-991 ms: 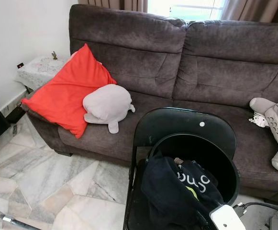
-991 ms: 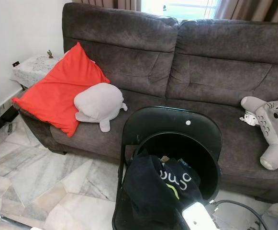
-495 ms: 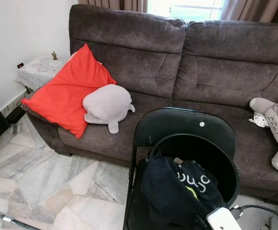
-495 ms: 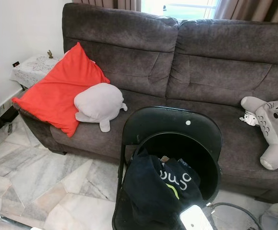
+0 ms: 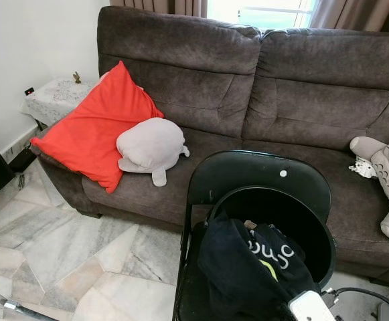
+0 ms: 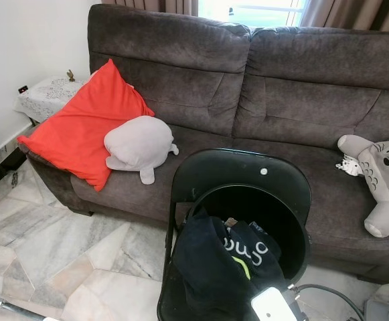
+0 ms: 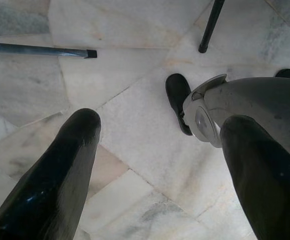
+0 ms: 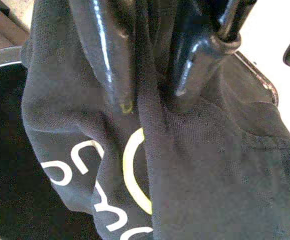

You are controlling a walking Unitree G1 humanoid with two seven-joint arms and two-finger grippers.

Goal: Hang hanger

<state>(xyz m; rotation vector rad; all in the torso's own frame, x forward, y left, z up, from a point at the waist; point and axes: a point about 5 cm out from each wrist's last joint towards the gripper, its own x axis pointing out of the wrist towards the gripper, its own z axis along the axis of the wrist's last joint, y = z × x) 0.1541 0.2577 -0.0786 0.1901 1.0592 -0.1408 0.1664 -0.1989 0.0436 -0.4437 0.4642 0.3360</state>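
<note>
A black garment [image 5: 248,267] with white and yellow print lies heaped in a round black basket [image 5: 318,221] that sits on a black folding chair [image 5: 261,170]. My right gripper [image 8: 152,85] is shut on a fold of this garment [image 8: 194,165], with the cloth pinched between its two black fingers [image 8: 105,55]. In the eye views the right arm's white wrist [image 5: 310,307] shows at the basket's near rim. My left gripper [image 7: 162,125] hangs open above the marble floor [image 7: 135,35], nothing between its fingers.
A dark brown sofa [image 5: 301,100] stands behind the chair, with a red cushion [image 5: 90,130], a grey plush [image 5: 150,146] and a grey plush toy [image 5: 388,180] on it. A metal rod [image 5: 7,305] lies on the floor at the lower left. A small lace-covered table [image 5: 53,93] stands by the wall.
My right wrist has dropped slightly lower and to the left at the basket's near rim. The garment and everything else stay where they were.
</note>
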